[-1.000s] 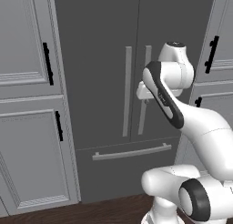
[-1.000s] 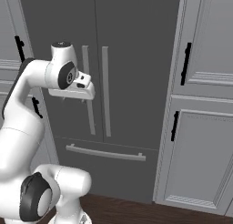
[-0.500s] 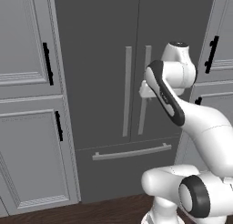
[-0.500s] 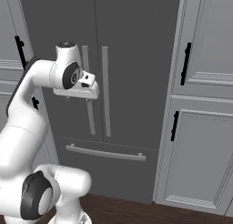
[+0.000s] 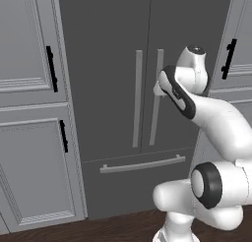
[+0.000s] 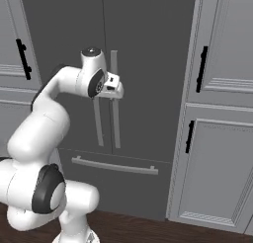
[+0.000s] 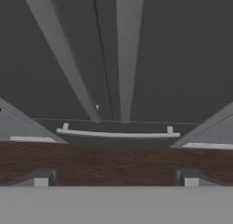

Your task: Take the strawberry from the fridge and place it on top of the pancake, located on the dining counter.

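Note:
The fridge stands in front of me with both dark grey doors shut, so the strawberry is hidden. The pancake and the dining counter are out of view. My gripper is open and empty, close in front of the right door's pale bar handle at about its upper half. From the left base view my forearm covers most of the hand beside that handle. In the hand view the two fingertips stand wide apart, looking down along both bar handles to the drawer handle.
Pale grey panelled cupboards with black handles flank the fridge on the left and on the right. A freezer drawer with a horizontal bar sits below the doors. Dark wood floor runs along the base.
My hand has moved forward toward the fridge doors, ending closer to the right door's handle. The doors have stayed shut.

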Motion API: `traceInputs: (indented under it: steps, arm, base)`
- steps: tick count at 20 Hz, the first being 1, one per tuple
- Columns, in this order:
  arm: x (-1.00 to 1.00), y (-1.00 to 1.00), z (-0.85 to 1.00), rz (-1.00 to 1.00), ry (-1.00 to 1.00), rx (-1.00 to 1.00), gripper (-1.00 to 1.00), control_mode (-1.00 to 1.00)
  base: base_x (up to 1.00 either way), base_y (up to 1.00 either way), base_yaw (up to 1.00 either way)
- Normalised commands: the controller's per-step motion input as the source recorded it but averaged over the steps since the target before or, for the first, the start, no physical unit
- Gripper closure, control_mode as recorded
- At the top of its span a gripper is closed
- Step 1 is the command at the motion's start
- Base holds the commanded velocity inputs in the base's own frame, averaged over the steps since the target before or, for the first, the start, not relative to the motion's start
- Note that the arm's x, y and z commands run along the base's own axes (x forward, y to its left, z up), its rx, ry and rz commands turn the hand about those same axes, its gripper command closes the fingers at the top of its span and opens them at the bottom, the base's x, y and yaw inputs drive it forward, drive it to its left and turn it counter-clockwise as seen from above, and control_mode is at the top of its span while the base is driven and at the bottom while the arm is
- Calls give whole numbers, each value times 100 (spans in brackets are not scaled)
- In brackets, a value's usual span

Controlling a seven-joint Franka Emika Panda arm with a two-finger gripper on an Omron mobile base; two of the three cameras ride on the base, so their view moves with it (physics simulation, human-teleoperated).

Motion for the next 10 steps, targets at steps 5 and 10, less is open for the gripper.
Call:
traceInputs:
  steps: [5,10]
  arm:
    - [75,-2,0,-4,-13,0,-100,-100]
    - [54,0,0,-4,-12,0,-100,-100]
  base:
    - [0,0,0]
    - [0,0,0]
